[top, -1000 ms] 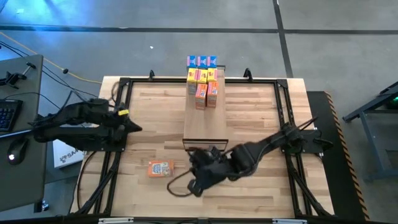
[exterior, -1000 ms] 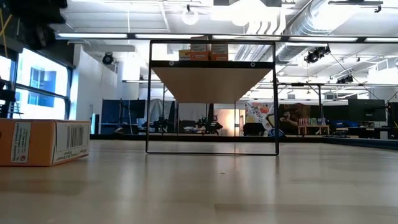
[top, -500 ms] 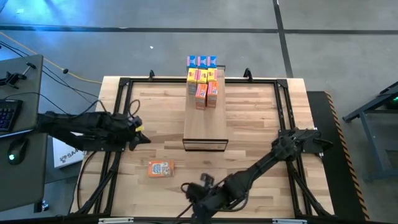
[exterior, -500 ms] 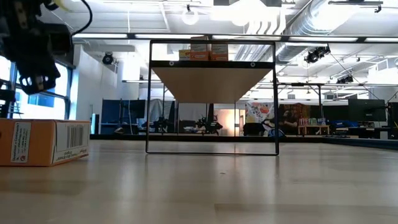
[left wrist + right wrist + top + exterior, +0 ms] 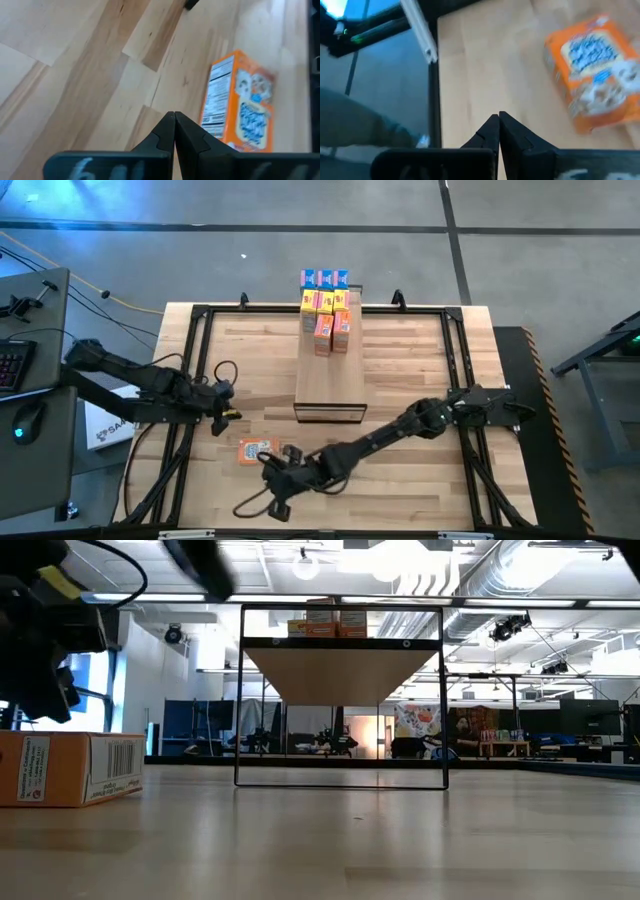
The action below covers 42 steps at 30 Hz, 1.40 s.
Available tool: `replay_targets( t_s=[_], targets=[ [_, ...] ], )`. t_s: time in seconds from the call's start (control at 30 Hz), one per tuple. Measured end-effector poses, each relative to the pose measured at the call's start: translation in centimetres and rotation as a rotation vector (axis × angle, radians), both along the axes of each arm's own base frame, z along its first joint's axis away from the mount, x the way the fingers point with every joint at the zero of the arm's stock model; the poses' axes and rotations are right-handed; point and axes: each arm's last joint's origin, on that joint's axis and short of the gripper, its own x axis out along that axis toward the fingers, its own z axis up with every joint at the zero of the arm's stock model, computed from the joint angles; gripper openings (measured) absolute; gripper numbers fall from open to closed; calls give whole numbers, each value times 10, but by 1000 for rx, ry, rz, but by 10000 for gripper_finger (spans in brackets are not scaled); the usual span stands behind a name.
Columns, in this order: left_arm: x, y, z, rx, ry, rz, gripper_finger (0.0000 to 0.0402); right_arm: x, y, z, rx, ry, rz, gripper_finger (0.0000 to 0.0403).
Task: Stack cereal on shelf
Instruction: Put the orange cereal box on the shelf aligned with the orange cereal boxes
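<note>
One orange cereal box (image 5: 257,451) lies flat on the table, near the left of centre; it also shows in the low view (image 5: 65,768) and in both wrist views (image 5: 240,110) (image 5: 592,75). Several blue, yellow and orange boxes (image 5: 326,310) stand at the far end of the long wooden shelf (image 5: 330,375), and show on its top in the low view (image 5: 322,625). My left gripper (image 5: 222,420) (image 5: 174,116) hovers shut just left of and beyond the lying box. My right gripper (image 5: 272,470) (image 5: 498,116) is shut just near and right of that box.
The shelf stands in the table's middle, running from far to near, with a dark frame (image 5: 340,695) at its end. A black rail frame (image 5: 190,380) borders the tabletop. A loose cable (image 5: 250,502) loops by the right gripper. Bare wood lies right of the shelf.
My right gripper has swung from the shelf's near end toward the table's near edge, then left to the lying orange box. My left gripper has moved right and toward the near edge, coming down toward the same box. The box has stayed where it was.
</note>
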Motion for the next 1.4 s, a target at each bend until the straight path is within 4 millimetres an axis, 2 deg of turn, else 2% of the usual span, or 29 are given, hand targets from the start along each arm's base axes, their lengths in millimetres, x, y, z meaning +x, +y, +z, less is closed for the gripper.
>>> replay_targets(
  t_s=[0.2, 0.43, 0.6, 0.77, 0.97, 1.1, 1.2, 1.3, 1.4],
  targets=[
    [2, -12, -2, 60, -8, -66, 0, 18, -5, -24, -42, -77, -5, 0],
    [9, -28, -1, 81, -78, -108, 0, 18, -6, -35, -146, -73, -60, 0],
    [11, -40, -20, 21, -62, -114, 0, 14, -5, -38, -147, -24, -64, 0],
    [12, -50, -26, -16, -45, -73, 0, 1, 11, -35, -114, 35, -68, 0],
    [19, -71, -23, -165, -131, -75, 0, -11, 32, -33, -77, 45, -48, 0],
    [23, -85, -24, -247, -166, -29, 0, -16, 39, -33, -90, 46, -39, 0],
    [29, -98, -19, -211, -164, -29, 0, -17, 41, -33, -110, 37, -53, 0],
    [39, -108, 3, -110, -175, -34, 0, -19, 41, -33, -122, 42, -57, 0],
    [38, -98, 14, 86, -10, 89, 0, -19, 40, -33, -158, 38, -74, 0]
  ],
)
